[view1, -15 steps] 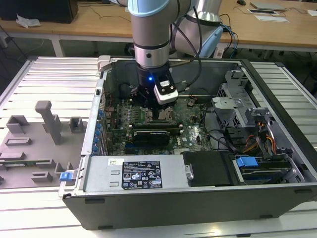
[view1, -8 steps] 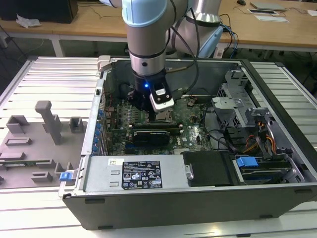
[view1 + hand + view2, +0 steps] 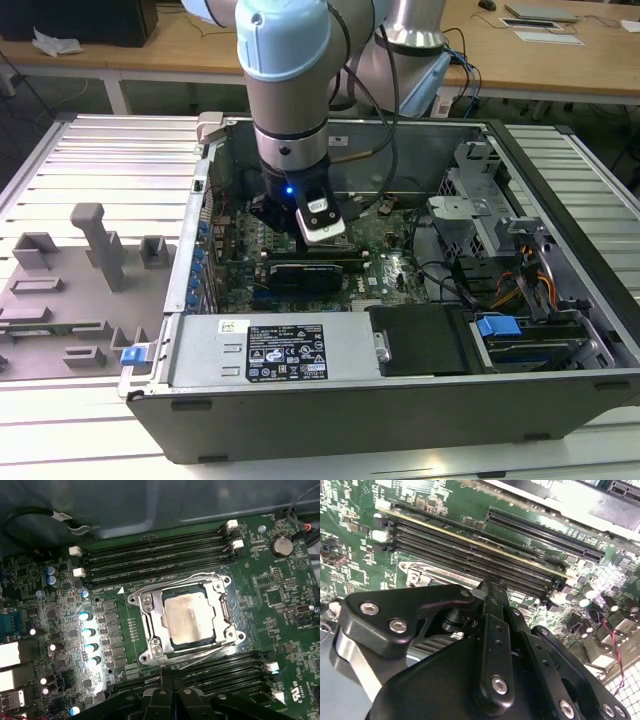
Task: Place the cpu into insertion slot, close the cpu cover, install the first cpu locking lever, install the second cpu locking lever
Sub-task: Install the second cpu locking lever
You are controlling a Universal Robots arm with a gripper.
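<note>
The arm reaches down into an open computer case (image 3: pixel 560 330) lying on its side, with the gripper (image 3: pixel 300 225) hanging low over the green motherboard (image 3: pixel 385 262). In the first wrist view the cpu (image 3: pixel 189 616) sits in the insertion slot (image 3: pixel 184 657), its dull silver top showing through the window of the cpu cover (image 3: pixel 150 625), which lies flat over it. Thin wire locking levers (image 3: pixel 210 652) run along the edges of the socket frame; they look to be lying low against it, though whether either is hooked under its catch is hard to tell. Black memory slots (image 3: pixel 155 557) flank the socket on two sides. The black fingers (image 3: pixel 165 700) meet edge to edge with no gap and nothing between them, just short of the socket; the second wrist view shows the same fingers (image 3: pixel 492 630) pressed together above the board. In the exterior view a grey power supply (image 3: pixel 270 350) fills the near side of the case, and a grey fixture block (image 3: pixel 100 245) stands on the ribbed table (image 3: pixel 110 150) at the exterior view's left.
</note>
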